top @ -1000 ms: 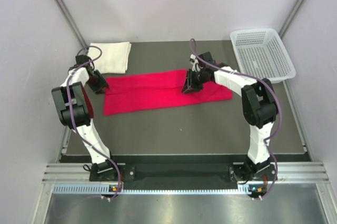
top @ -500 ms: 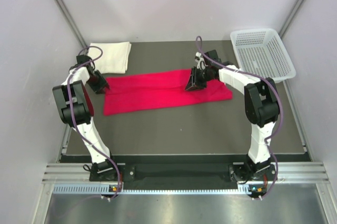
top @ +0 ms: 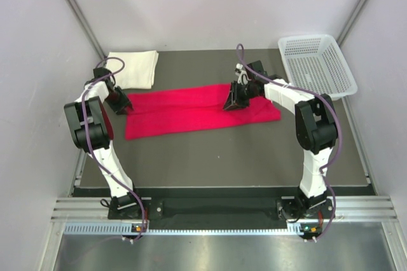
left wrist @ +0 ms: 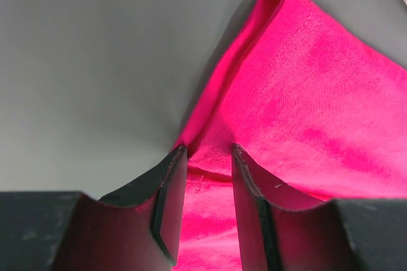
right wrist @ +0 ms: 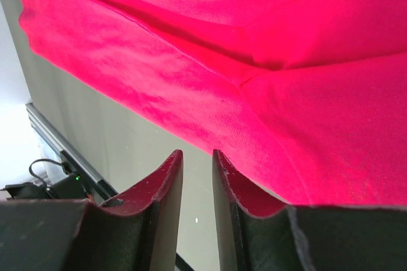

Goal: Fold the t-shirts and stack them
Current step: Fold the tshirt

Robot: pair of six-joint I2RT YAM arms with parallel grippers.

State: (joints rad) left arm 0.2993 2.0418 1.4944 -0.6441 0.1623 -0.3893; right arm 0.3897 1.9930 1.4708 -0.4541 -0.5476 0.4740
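The right fingers (right wrist: pixel 159 207) are shifted slightly rightward on the bright red cloth t-shirt (top: pixel 184 112) lying on the dark counter (top: pixel 222 156), narrow with no grip discernible, while the left fingers (left wrist: pixel 168 201) are part open at its end fold, so both holds are best confirmed before an even lift.

Overhead rear overview; two wrist close-ups (fingers (left wrist: pixel 168 201) foremost); common ground: red t-shirt (top: pixel 191 111)

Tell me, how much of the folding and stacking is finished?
Done: the white t-shirt lies folded at the far left corner. In hand: the red t-shirt is a long folded strip; the left gripper is part open at its left end, the right gripper is over its right half, grip unclear. Left: fold the red one shorter and stack the two.
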